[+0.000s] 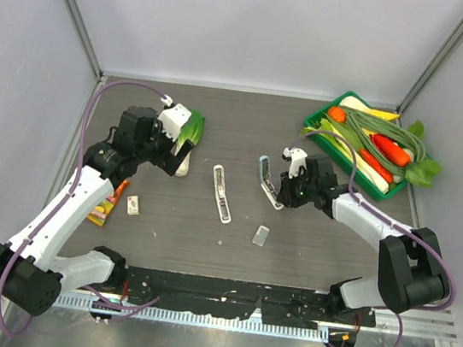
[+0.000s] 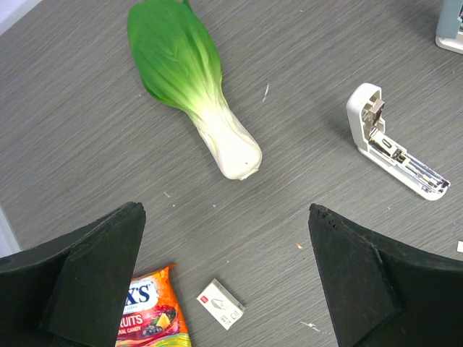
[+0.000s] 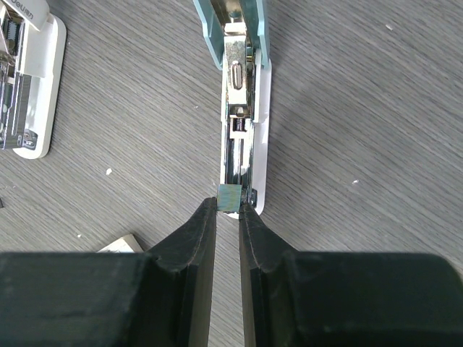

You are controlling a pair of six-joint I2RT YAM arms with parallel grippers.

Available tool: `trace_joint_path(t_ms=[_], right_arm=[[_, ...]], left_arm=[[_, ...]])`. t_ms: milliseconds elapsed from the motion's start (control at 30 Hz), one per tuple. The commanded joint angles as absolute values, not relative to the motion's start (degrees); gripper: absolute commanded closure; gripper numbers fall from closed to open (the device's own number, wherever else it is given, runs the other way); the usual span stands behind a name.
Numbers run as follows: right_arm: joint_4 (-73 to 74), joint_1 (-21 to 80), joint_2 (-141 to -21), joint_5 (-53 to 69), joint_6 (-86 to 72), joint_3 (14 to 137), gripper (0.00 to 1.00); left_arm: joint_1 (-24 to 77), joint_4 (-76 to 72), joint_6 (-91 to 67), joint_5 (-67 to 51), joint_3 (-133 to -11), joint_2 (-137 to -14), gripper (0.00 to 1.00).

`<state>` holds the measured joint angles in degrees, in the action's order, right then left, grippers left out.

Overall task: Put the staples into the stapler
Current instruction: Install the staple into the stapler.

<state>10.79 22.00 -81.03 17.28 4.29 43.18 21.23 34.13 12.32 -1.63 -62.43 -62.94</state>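
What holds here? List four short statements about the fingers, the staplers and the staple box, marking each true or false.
1. The left fingers stand wide open, empty. True.
2. The staple box touches the white stapler. False: it lies well apart, beside the candy packet.
3. The right fingers pinch a strip of staples over the end of the blue-topped stapler. True.
4. The white stapler is shut. False: it lies opened, metal channel showing.

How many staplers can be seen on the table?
2. A white stapler lies open mid-table; a pale blue stapler is right of it, a strip of staples held over its end in the right jaws.
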Motion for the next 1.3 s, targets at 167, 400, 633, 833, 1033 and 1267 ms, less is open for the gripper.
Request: trace_joint_path(t_ms=[167, 400, 633, 833, 1033, 1267], right_arm=[[10.37, 21.88, -81.47, 17.23, 4.66, 44.91, 0.8], [10.63, 21.88, -82.18, 17.66, 4.66, 45.0, 0.8], [10.72, 21.88, -82.18, 17.49, 4.75, 45.09, 0.81], [10.81, 21.88, -82.26, 17.67, 4.75, 45.0, 0.81], [10.9, 22.15, -82.35, 17.58, 5.1, 45.17, 0.8], [10.64, 22.32, -81.83, 16.26, 4.75, 45.09, 0.8]], left_arm=[[20.65, 31.99, 11.43, -2.9, -62.31, -63.02, 0.0], [20.57, 31.91, 11.51, -3.25, -62.31, -63.19, 0.0], [20.57, 31.91, 11.34, -3.25, -62.31, -63.37, 0.0], [20.57, 31.99, 11.42, -3.51, -62.31, -63.37, 0.0], [20.48, 31.9, 11.34, -3.52, -62.4, -63.54, 0.0], [20.57, 32.08, 11.25, -3.6, -62.49, -63.46, 0.0]])
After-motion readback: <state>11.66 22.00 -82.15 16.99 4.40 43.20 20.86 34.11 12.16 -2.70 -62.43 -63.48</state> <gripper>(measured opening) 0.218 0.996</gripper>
